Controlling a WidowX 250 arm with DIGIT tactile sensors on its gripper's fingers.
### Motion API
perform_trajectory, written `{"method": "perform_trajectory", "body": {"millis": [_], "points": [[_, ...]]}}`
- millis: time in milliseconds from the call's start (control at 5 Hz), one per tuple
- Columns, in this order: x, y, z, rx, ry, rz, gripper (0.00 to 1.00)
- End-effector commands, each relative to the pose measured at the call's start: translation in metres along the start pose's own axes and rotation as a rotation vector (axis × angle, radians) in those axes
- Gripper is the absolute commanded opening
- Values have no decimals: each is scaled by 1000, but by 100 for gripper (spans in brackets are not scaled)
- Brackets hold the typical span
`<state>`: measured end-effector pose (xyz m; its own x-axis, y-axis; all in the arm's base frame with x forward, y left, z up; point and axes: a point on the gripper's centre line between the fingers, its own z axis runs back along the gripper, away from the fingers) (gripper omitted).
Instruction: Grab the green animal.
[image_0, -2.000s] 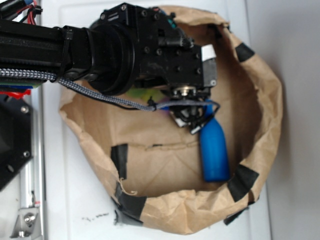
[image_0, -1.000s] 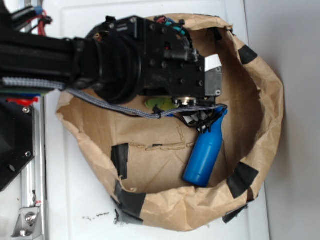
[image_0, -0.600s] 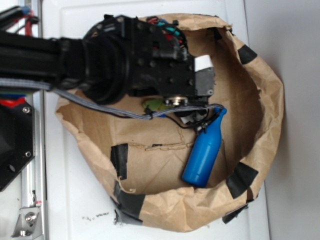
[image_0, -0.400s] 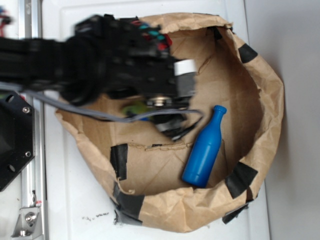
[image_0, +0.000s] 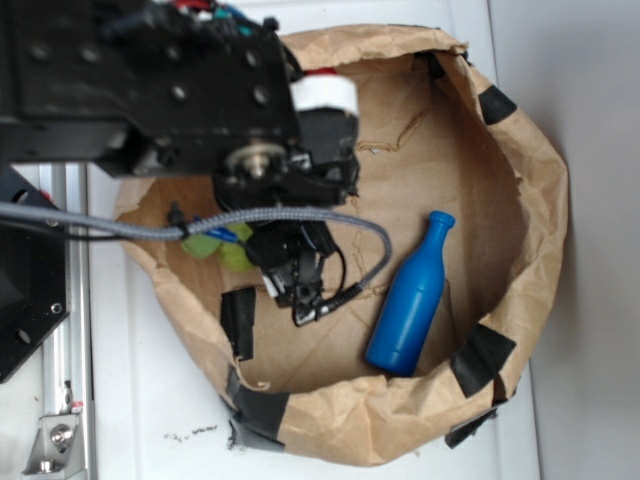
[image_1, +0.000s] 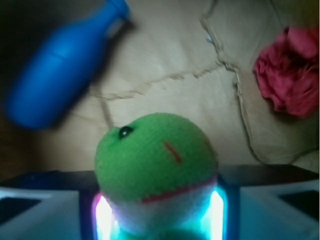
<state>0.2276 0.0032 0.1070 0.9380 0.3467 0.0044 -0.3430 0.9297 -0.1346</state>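
The green animal (image_1: 156, 160) fills the wrist view: a round green head with a black eye, red marks and a white lower face, held between my two fingers (image_1: 50, 200). My gripper (image_1: 156, 202) is shut on it. In the exterior view only lime-green patches of the animal (image_0: 222, 246) show beneath the black gripper (image_0: 252, 255), which hangs over the left part of the brown paper bag's floor. The arm hides the rest of the toy.
A blue plastic bottle (image_0: 410, 300) lies tilted on the bag floor at the right, also in the wrist view (image_1: 55, 75). A red ruffled cloth lump (image_1: 290, 75) lies beyond. The bag's rolled rim (image_0: 530, 190) with black tape patches surrounds everything. A metal rail (image_0: 60, 400) runs at the left.
The arm has swung left and come closer to the camera with the green animal in the jaws. The bottle, pushed askew earlier, now lies still and uncovered.
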Motion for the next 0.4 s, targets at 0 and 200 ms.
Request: {"method": "perform_trajectory", "body": {"millis": [0, 200], "points": [[25, -11, 43, -65, -95, -41, 0], [27, -15, 43, -57, -137, -58, 0]]}}
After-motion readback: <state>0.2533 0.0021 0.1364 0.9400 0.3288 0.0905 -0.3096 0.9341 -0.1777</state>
